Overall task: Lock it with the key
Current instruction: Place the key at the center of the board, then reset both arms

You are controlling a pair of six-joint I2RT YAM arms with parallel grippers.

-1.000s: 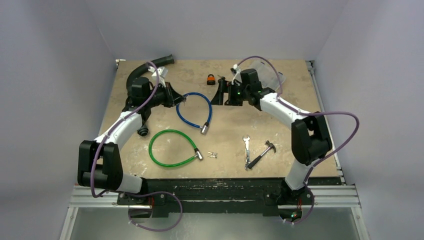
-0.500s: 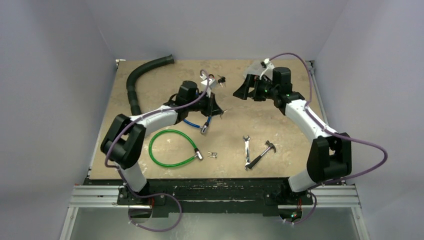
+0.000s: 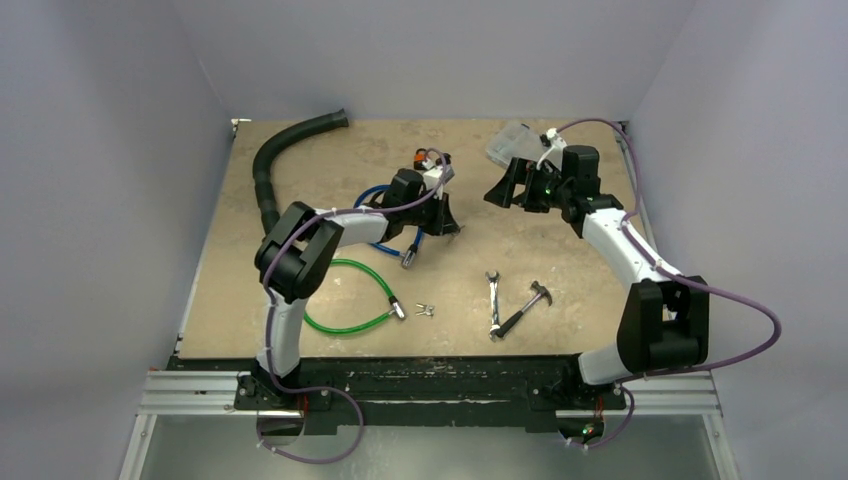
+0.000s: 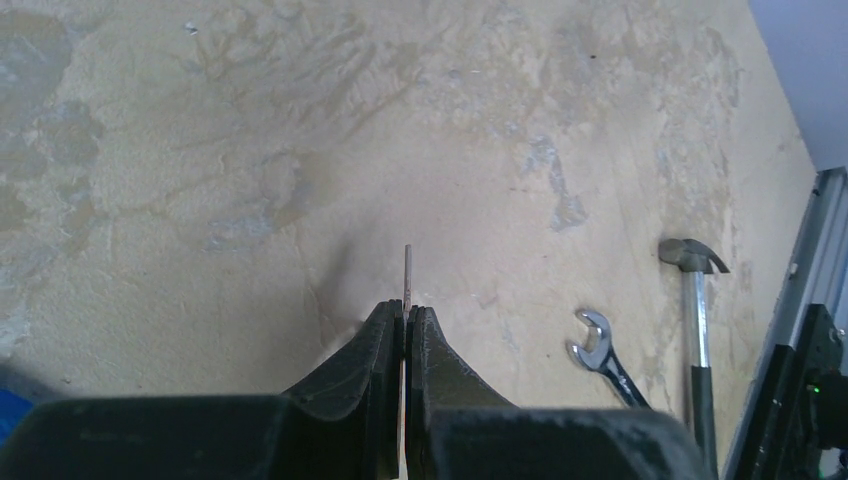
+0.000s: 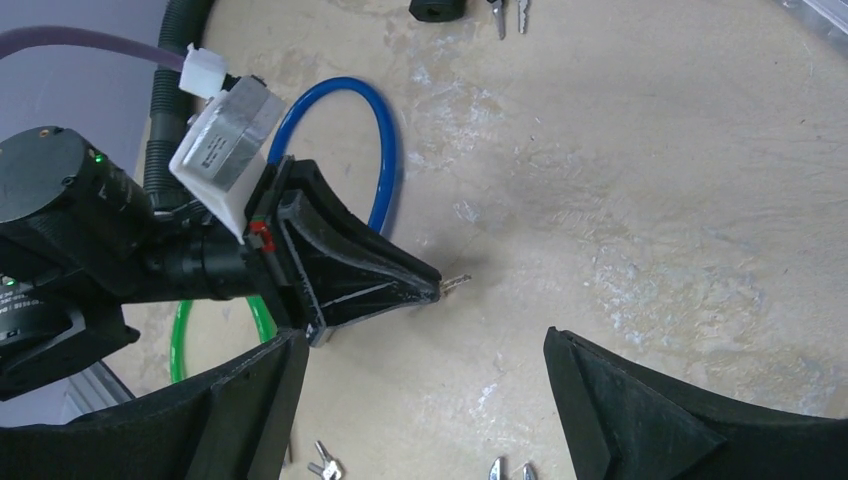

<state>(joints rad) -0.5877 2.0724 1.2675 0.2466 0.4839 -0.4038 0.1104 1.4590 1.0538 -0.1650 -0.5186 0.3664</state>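
The key (image 4: 407, 275) is pinched between the clenched fingers of the left hand (image 4: 404, 318). It is held above the middle of the table (image 3: 560, 270), and only its thin blade shows past the fingertips. The blade runs straight on from the hand and points toward the right arm's side, where the wrench (image 4: 601, 350) and hammer (image 4: 694, 290) lie. No lock sits in front of it, and the coming move is to leave the key on the table. The green cable lock (image 3: 345, 296) is nearest the bases, on the near-left. The blue cable lock (image 3: 390, 225) curls under the left forearm, with its metal end just on the near side of the hand. Both lie behind the blade rather than ahead of it. Farther back, the right hand (image 3: 505, 187) hangs released, jaws wide, facing the key tip but apart from it and grasping nothing. Farthest back, the padlock (image 5: 437, 8) sits beside spare keys (image 5: 509, 12), beyond the left wrist. I cannot tell which lock the key fits. Most likely the left hand will let go of the key while the right hand stays where it is, empty.
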